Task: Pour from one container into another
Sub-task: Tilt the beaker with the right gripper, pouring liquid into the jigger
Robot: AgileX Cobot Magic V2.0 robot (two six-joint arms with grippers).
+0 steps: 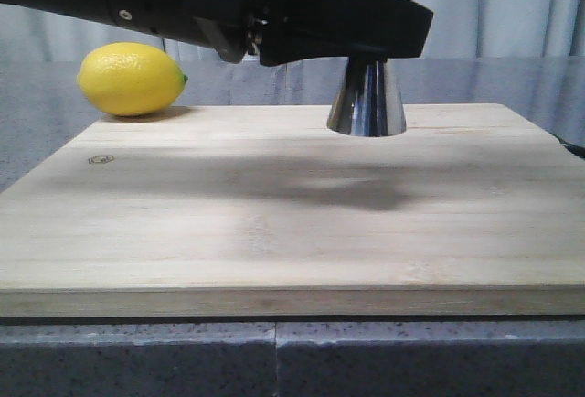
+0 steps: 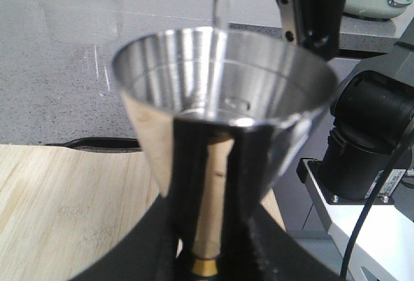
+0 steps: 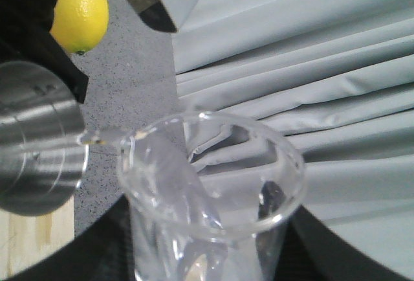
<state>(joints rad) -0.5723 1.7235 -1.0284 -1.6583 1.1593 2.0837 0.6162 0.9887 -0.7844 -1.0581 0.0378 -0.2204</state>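
The steel jigger (image 1: 366, 102) is held upright above the wooden board (image 1: 274, 223). My left gripper (image 2: 217, 184) is shut on its narrow waist, just above the brass band (image 2: 207, 267). Its upper cup (image 2: 223, 80) is open to the left wrist view, and a thin stream of clear liquid (image 2: 220, 15) falls into it. My right gripper (image 3: 207, 255) is shut on the clear glass beaker (image 3: 207, 190), which is tilted with its pouring lip (image 3: 103, 140) over the jigger's rim (image 3: 39, 138). In the front view the left arm (image 1: 274, 4) hides the jigger's waist.
A yellow lemon (image 1: 131, 79) lies on the board's back left corner. A pale curtain (image 3: 310, 67) hangs behind the counter. The right arm's black and white base (image 2: 369, 164) stands just past the board's edge.
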